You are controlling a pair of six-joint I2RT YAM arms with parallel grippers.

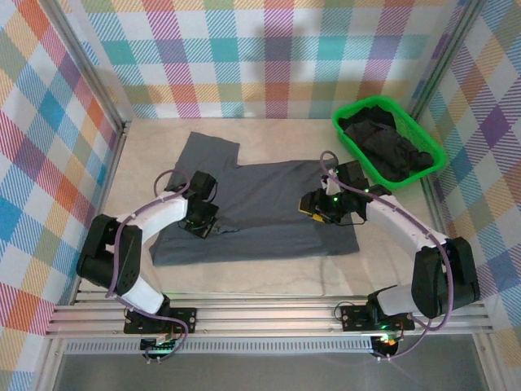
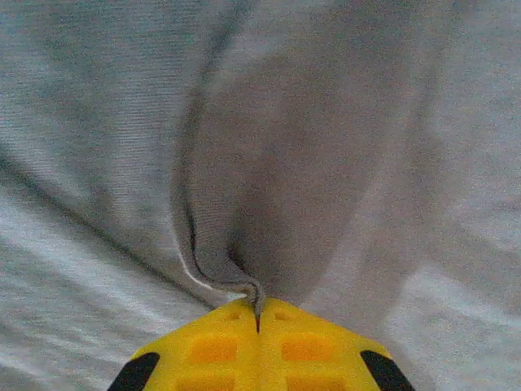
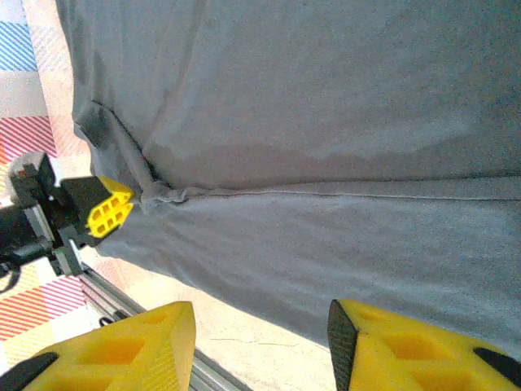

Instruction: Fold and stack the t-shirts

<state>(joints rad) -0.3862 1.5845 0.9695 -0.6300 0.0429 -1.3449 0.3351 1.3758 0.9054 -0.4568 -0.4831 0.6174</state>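
Note:
A slate blue-grey t-shirt (image 1: 269,195) lies spread across the middle of the table, one sleeve pointing to the far left. My left gripper (image 1: 199,224) sits on its left part. In the left wrist view the yellow jaws (image 2: 258,314) are shut on a pinched ridge of the grey cloth (image 2: 236,277). My right gripper (image 1: 311,212) hangs over the shirt's right half, open with nothing between its fingers (image 3: 260,346). Below it I see the shirt's near edge (image 3: 326,244). The left gripper's yellow fingers (image 3: 110,209) show there, holding a cloth fold. Dark t-shirts (image 1: 391,151) lie heaped in the basket.
The bright green plastic basket (image 1: 434,148) stands at the back right, close to the right arm. Pale bare tabletop (image 1: 269,273) runs between the shirt and the metal rail (image 1: 269,314) at the near edge. Checked walls close in the table on three sides.

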